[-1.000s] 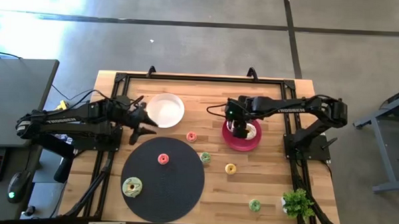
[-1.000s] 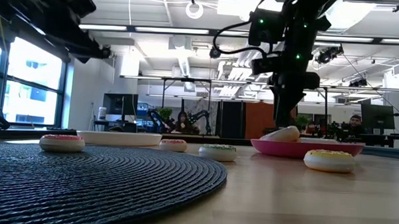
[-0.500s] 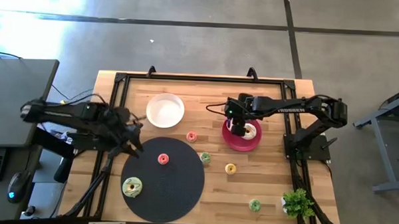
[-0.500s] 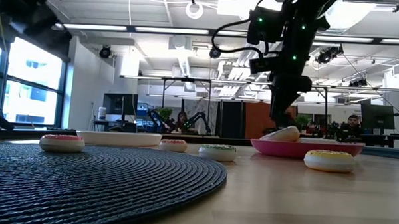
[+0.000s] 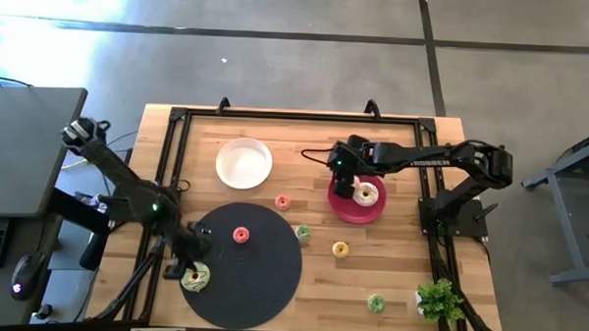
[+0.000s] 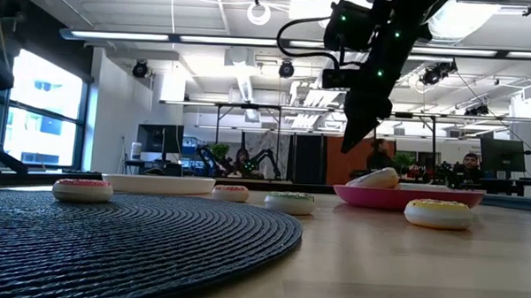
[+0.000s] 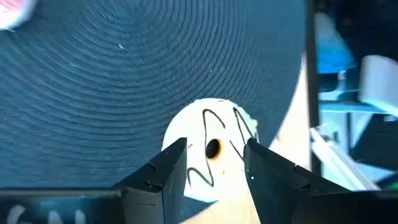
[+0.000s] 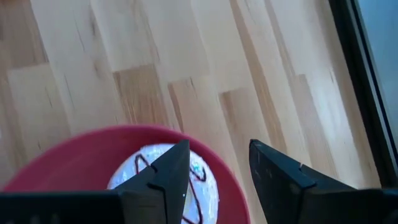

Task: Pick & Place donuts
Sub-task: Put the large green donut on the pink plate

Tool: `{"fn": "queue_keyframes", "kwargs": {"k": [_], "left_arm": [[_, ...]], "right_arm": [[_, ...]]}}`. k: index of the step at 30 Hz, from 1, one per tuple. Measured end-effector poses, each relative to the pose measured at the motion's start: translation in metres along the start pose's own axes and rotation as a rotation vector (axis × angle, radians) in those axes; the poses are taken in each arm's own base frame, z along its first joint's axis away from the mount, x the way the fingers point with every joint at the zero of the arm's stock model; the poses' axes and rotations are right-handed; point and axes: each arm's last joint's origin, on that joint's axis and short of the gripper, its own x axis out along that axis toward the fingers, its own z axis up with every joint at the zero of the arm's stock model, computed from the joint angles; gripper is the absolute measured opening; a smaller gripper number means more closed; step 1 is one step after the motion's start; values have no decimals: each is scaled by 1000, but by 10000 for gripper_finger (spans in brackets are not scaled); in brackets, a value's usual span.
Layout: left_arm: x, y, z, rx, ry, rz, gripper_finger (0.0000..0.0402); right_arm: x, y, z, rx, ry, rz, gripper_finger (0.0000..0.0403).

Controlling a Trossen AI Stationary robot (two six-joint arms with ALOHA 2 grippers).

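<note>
A white-iced donut with brown squiggles (image 5: 196, 276) lies flat on the round dark mat (image 5: 261, 282), near its left near rim. My left gripper (image 5: 185, 265) hangs open just above this donut (image 7: 211, 134), one finger on either side. A second white-iced donut (image 5: 369, 195) lies in the red plate (image 5: 344, 209). My right gripper (image 5: 345, 182) is open, above the plate's left rim, clear of the donut (image 8: 155, 177). A pink donut (image 5: 240, 235) rests on the mat. Pink (image 5: 282, 201), green (image 5: 303, 232), yellow (image 5: 340, 250) and green (image 5: 375, 303) donuts lie on the wood.
A white plate (image 5: 243, 163) sits at the far left of the table, and a small potted plant (image 5: 437, 300) stands at the near right corner. Black frame rails run along the table's edges. Bare wood lies between the mat and the red plate.
My left gripper has swung from beside the white plate toward the near edge and now hangs over the white-iced donut on the mat. My right gripper has risen from the donut in the red plate, tipped, and drawn a little toward the left; that donut has stayed in the plate.
</note>
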Motion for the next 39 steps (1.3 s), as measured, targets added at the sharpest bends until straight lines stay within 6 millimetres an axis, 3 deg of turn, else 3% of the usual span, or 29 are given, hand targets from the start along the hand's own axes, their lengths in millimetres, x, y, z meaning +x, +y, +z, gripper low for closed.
{"fn": "queue_keyframes", "kwargs": {"k": [7, 11, 19, 27, 34, 39], "left_arm": [[31, -15, -4, -15, 10, 55, 152], [37, -11, -9, -40, 38, 146, 152], [41, -9, -12, -72, 90, 167, 152], [36, -12, -12, -75, 180, 146, 138], [5, -31, 8, -19, 130, 275, 88], [8, -29, 4, -39, 203, 256, 91]], "right_arm": [[0, 1, 3, 16, -31, 31, 156], [0, 2, 5, 64, -48, 65, 156], [-1, 4, 7, 73, -66, 83, 156], [-3, 12, 8, 29, -86, 90, 156], [-4, 11, 12, 27, -125, 89, 156], [-4, 12, 12, 26, -129, 114, 156]]}}
